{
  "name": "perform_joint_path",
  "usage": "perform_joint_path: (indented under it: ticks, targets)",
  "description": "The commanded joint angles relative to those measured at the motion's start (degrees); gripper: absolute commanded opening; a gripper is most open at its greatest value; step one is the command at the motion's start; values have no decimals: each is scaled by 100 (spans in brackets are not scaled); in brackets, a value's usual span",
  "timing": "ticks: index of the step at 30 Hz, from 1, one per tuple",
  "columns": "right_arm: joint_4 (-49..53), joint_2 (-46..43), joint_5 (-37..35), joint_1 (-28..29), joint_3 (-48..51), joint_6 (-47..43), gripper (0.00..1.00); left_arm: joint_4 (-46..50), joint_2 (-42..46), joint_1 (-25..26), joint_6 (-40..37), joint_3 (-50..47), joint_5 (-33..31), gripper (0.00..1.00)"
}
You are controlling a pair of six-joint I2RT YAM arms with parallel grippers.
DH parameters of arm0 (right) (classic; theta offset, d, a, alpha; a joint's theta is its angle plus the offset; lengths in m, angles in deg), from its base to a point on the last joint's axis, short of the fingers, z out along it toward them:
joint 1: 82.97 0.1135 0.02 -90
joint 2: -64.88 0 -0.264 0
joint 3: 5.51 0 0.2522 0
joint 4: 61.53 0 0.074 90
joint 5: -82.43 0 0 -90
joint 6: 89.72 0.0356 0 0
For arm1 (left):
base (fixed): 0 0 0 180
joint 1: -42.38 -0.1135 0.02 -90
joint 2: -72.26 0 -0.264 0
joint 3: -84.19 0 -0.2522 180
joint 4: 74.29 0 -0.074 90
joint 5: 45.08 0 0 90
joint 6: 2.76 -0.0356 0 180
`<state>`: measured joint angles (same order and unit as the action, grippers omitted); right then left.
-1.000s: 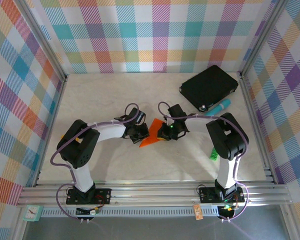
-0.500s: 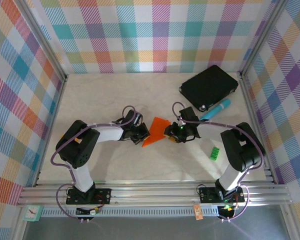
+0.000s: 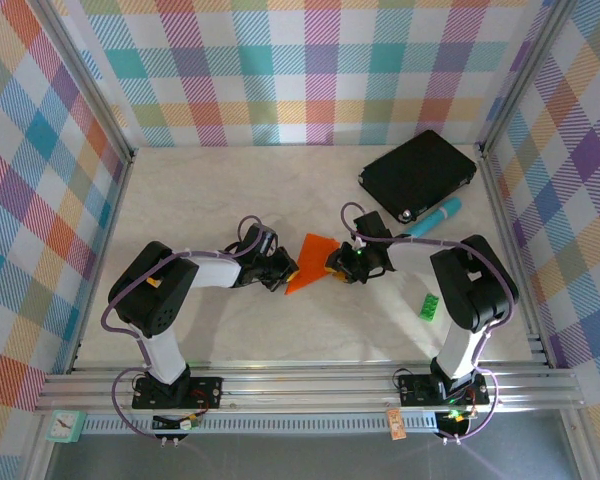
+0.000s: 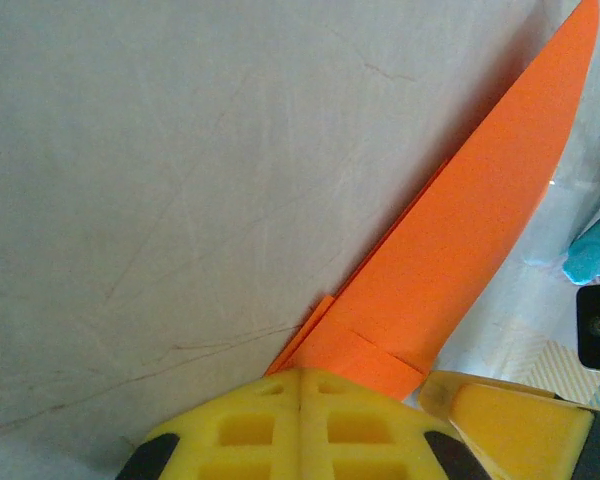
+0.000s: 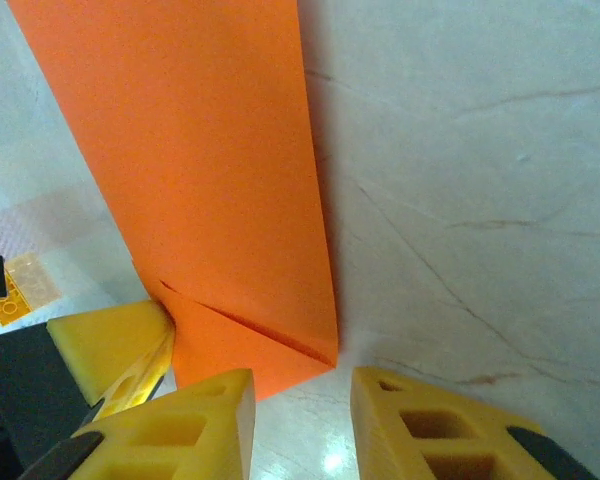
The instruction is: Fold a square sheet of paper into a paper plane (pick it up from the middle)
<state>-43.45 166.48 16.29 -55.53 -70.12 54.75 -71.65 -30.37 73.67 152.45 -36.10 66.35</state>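
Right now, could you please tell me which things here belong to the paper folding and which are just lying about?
Job: folded orange paper, left gripper, right gripper.
Lying about: black pad, teal tube, green block.

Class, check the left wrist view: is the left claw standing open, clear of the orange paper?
No, the left claw has its yellow fingers pressed together, pinching the near end of the orange paper.
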Motion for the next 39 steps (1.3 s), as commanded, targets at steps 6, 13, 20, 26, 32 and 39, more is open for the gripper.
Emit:
perform_joint_path:
  ticks: [6,13,20,26,32,39]
  targets:
    - [40,190,55,41,-164,167,30,795,-195,-70,141,-249,-181,0]
    - [-137,334,393,63,-263,228,29,785,-194,-70,145,-234,-155,0]
    - [-265,244,454,61,-210,272,29,769,-159,-79,171,-232,-157,0]
    - [-516,126,479,51,-40,348,26,777,-126,-79,179,-219,-148,0]
    - [-461,52,476,50,-61,344,12,406,75,-79,128,-254,-1,0]
    - [-407,-254,316,22,34,470,3,165,860,-49,-546,-245,-116,32]
